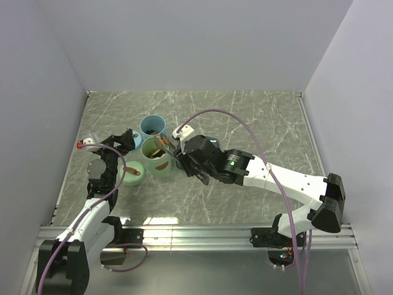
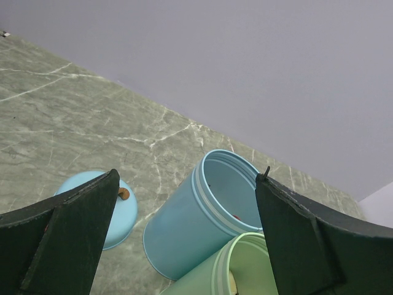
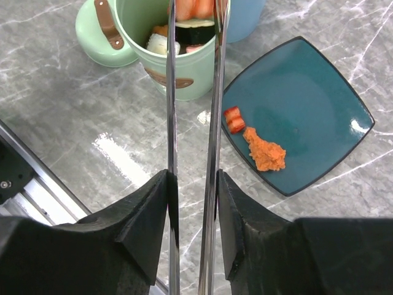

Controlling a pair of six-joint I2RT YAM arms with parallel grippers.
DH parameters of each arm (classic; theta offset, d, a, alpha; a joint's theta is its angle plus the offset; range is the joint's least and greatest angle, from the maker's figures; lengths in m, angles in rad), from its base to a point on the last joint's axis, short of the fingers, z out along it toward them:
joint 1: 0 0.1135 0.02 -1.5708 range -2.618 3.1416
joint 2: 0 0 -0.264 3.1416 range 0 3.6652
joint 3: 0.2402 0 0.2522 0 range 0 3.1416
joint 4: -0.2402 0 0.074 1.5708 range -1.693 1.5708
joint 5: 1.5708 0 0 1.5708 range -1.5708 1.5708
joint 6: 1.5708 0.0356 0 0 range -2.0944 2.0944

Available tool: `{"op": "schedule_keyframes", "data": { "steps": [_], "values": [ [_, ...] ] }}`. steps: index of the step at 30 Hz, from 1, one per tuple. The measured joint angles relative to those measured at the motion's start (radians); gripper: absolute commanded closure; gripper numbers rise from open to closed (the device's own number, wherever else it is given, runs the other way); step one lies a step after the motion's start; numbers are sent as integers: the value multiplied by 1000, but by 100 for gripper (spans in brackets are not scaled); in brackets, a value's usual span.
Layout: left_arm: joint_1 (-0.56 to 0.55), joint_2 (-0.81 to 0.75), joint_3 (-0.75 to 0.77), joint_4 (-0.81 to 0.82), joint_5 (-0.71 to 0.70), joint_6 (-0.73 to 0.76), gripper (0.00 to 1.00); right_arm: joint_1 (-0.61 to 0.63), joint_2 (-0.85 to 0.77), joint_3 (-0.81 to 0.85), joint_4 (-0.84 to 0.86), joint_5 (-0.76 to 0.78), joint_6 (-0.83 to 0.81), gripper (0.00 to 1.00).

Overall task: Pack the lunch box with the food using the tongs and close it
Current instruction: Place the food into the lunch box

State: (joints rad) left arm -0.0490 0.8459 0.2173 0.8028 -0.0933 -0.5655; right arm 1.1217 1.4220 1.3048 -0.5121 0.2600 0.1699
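Obs.: the right gripper pinches the long thin silver metal tongs, one dark finger pressed on the outside of each arm; a narrow gap shows between the two arms. The tongs run straight out from the fingers, and their tips end over the open mouth of the mint-green round lunch-box tub. An orange-red food piece sits between the tips at the frame edge; cannot tell whether it is gripped or resting. Inside the tub lies a dark-rimmed white roll slice with other pieces beside it. The mint-green round lid, with a brown strap, lies flat on the grey-green marbled table just beside the tub. The teal square plate lies on the tub's other side, near it, carrying two small red-and-white bits and an orange crumbly lump close together. The light-blue round tub stands open just beside the green one, and its light-blue lid lies flat nearby. The left gripper is spread wide with nothing between its fingers, near the blue tub.
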Motion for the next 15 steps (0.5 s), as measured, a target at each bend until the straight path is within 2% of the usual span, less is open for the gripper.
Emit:
{"op": "schedule_keyframes", "data": {
  "steps": [15],
  "values": [
    [0,0,0,0,0,0,1,2,11,0,3,13,-5,52]
  ]
}}
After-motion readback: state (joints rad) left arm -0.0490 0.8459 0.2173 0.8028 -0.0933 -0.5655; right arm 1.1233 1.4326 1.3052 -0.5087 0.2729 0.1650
